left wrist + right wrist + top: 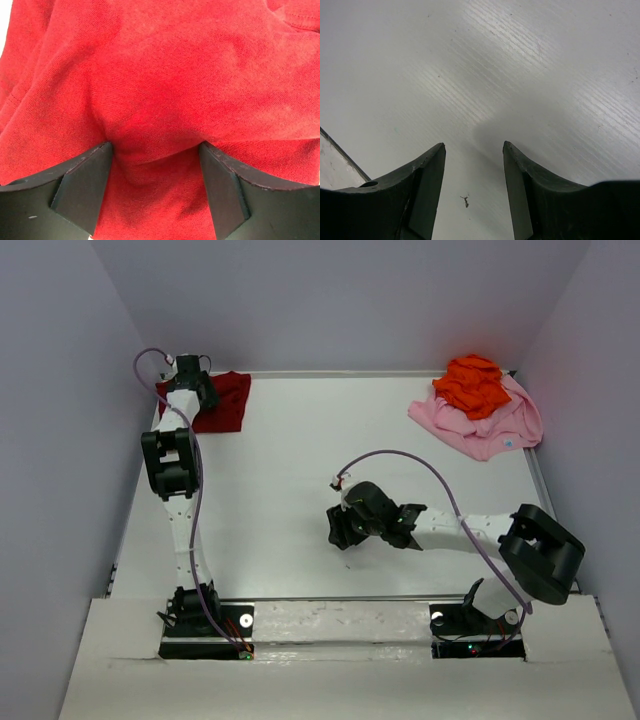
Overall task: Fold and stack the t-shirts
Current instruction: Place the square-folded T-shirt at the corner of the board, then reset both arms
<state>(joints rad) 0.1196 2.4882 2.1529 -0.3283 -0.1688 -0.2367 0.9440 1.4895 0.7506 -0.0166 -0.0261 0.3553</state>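
The right gripper (339,532) hangs low over the middle of the white table (290,440), a little toward 6 o'clock, and faces 8 o'clock. Its fingers (427,185) stand moderately apart with only bare tabletop in the gap, and it holds nothing. All three shirts are well away from it. The dark red shirt (225,405) lies flat in the table's 11 o'clock corner, where the left arm is stretched out to reach it. The left gripper (156,147) sits over the shirt's 9 o'clock end, and most of the cloth spreads from it toward 3 o'clock. Its fingers (82,185) are spread wide with their tips down on the red cloth. A soft ridge of the cloth is puckered up in the gap and reaches both inner faces, but the jaws are not closed on it. From above, the shirt is a rumpled, roughly oblong patch whose long side runs 9 to 3 o'clock. The arm covers part of it, so I cannot tell which end is the neck. In the 1 o'clock corner, the orange shirt (472,383) lies crumpled on the spread-out pink shirt (492,432), touching it. That pair is far from both grippers.
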